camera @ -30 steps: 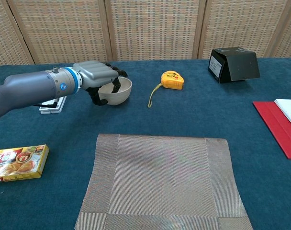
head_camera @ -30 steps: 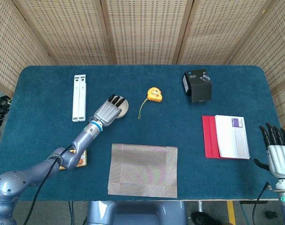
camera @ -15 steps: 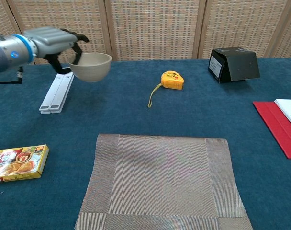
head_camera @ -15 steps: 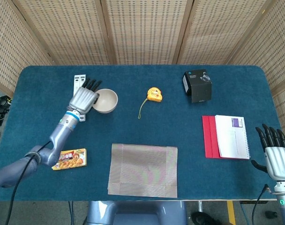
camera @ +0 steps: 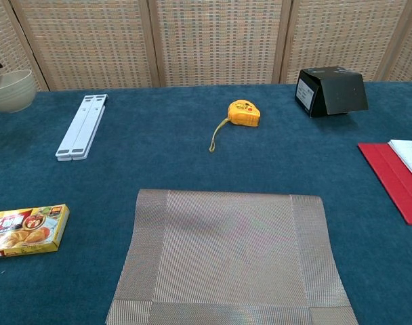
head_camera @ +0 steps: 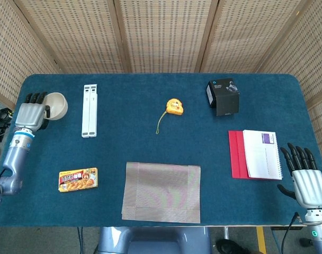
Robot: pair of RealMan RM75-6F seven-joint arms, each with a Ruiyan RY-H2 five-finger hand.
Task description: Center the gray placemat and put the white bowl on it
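The gray placemat (head_camera: 161, 191) lies flat near the table's front edge, about at the middle; it fills the lower chest view (camera: 228, 261). My left hand (head_camera: 30, 115) holds the white bowl (head_camera: 56, 105) by its rim at the far left of the table, lifted above the blue cloth. In the chest view only the bowl (camera: 11, 91) shows at the left edge, with a dark fingertip over its rim. My right hand (head_camera: 304, 181) hovers off the front right corner with fingers spread, holding nothing.
A white folded stand (head_camera: 89, 110) lies just right of the bowl. A yellow tape measure (head_camera: 175, 107), a black box (head_camera: 223, 97), a red folder with a notebook (head_camera: 256, 154) and a yellow food packet (head_camera: 78, 179) also lie on the blue table (head_camera: 150, 143).
My left hand lifted the bowl off the table and swung it far to the left, past the white stand. The right hand drifted slightly inward.
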